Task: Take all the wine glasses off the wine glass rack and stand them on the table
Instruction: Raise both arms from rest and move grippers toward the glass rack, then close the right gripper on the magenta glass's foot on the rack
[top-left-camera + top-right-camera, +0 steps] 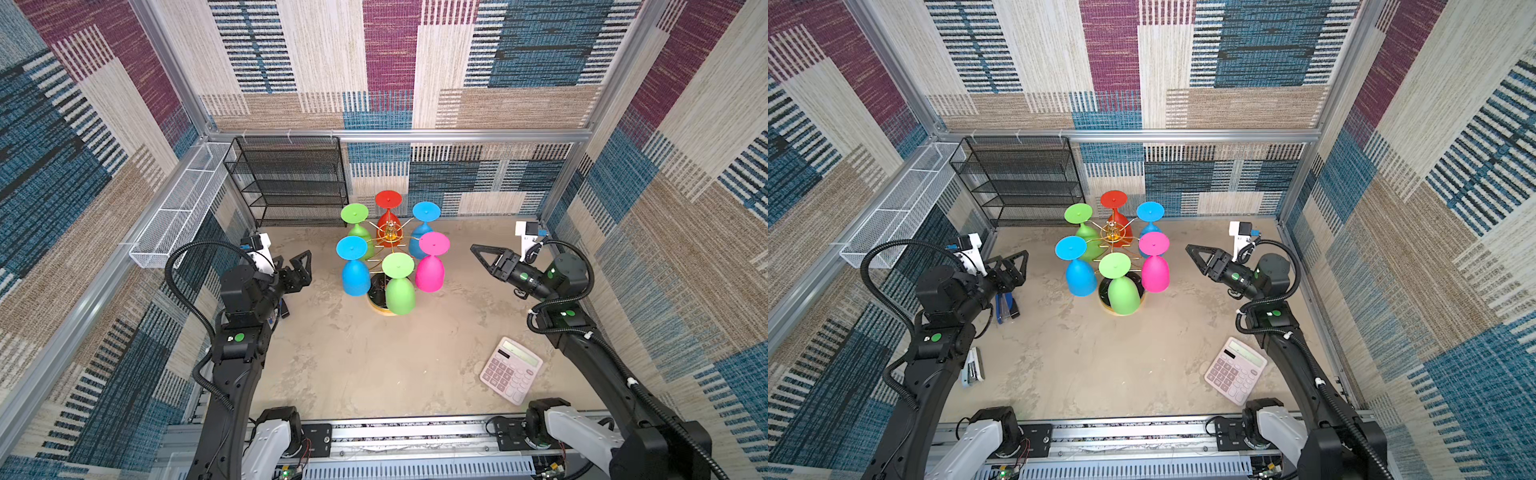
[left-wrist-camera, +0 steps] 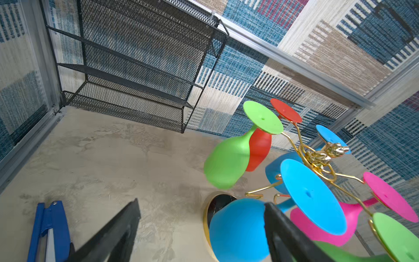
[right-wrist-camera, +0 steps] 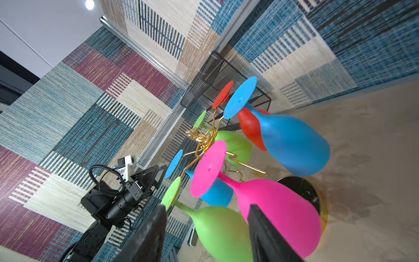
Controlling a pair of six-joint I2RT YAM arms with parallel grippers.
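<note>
In both top views your wine glass rack (image 1: 390, 237) stands centred, six wine glasses (image 1: 397, 286) hanging bowl-down, with your left gripper (image 1: 296, 259) and right gripper (image 1: 474, 248) flanking it, apart from it. Left wrist view: jaws wide, empty, beside the blue glass (image 2: 235, 229). Right wrist view: jaws partly parted, empty, facing the pink glass (image 3: 278, 215).

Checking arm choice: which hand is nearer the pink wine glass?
Right. The right hand hangs just right of the pink wine glass, not touching; the left hand is across the wine glass rack, beside the nearer blue wine glass.
</note>
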